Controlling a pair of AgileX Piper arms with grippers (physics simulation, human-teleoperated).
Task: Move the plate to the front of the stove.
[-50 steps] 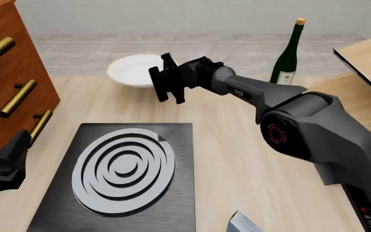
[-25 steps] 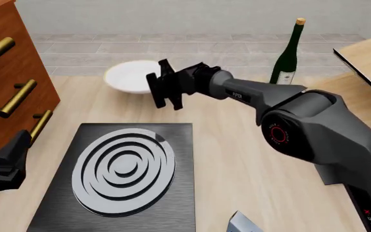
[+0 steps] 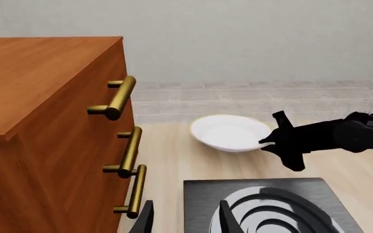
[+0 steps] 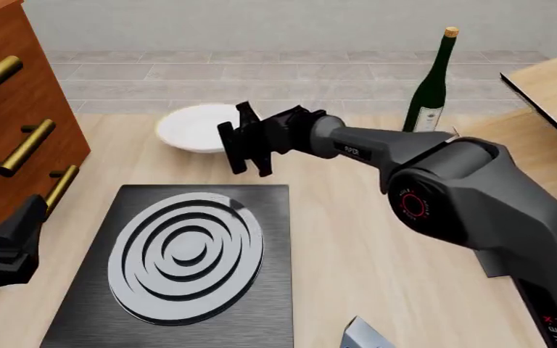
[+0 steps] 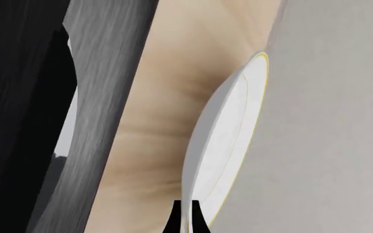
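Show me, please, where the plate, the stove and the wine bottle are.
plate (image 4: 189,127): front view, on its white inner surface.
stove (image 4: 186,250): front view, on the spiral rings.
wine bottle (image 4: 431,87): front view, on the green body.

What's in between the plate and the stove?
Just bare table, seen in the front view. The right gripper, at the plate's edge, hangs above that gap before the stove.

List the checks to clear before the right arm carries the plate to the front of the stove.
1. Right end effector at the plate rim: ok.
2. Rim between its fingers, per the right wrist view: ok.
3. Grip firm enough to carry: cannot tell.
4. Plate lifted off the table: cannot tell.
5. Left end effector away from the stove: ok.
6. Wine bottle off the path: ok.
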